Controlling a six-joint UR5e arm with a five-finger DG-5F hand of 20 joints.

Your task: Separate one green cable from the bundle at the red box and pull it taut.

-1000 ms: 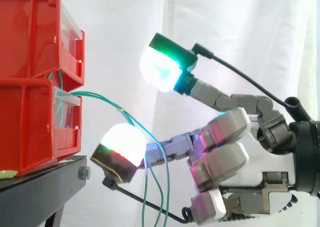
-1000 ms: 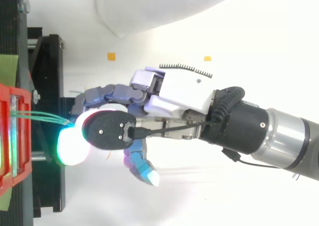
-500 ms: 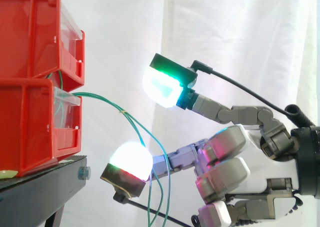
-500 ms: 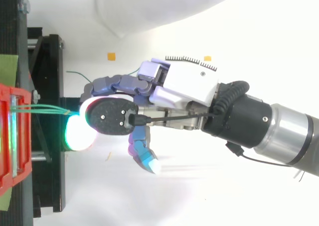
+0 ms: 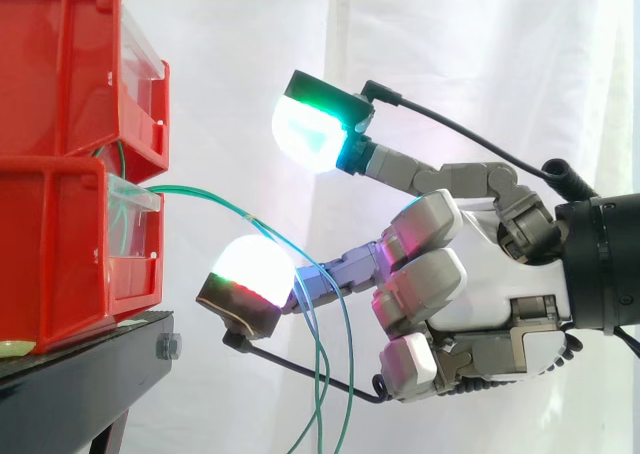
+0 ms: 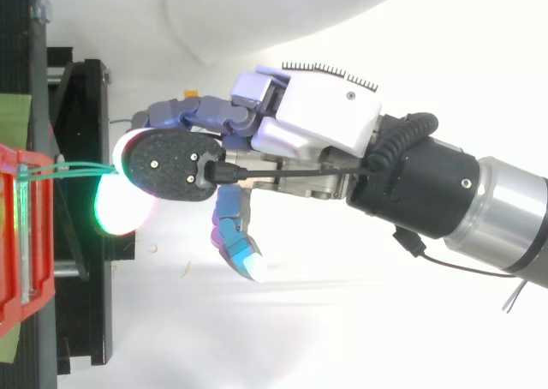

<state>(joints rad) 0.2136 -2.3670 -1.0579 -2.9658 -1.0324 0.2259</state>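
Several thin green cables (image 5: pixel 215 200) leave the lower red bin (image 5: pixel 60 259) and slope down to the right, then hang past the frame's bottom edge. My hand (image 5: pixel 470 274) comes in from the right and is open, its fingers stretched toward the bins. One glowing fingertip (image 5: pixel 308 131) is high above the cables. A lower fingertip (image 5: pixel 250 274) lies against the sloping cables just right of the bin. Nothing is pinched between them. From above, the cables (image 6: pixel 81 168) run as a tight bundle from the bin (image 6: pixel 13 235) to the hand (image 6: pixel 325 132).
A second red bin (image 5: pixel 70 69) is stacked on the lower one, both on a black stand (image 5: pixel 85 379) at the left. A white curtain hangs behind. Small orange markers lie on the white floor beneath the hand.
The hand dipped and drew back half a second ago, then rose and moved back toward the bins. From above it has shifted sideways, and the cables now lie closer together.
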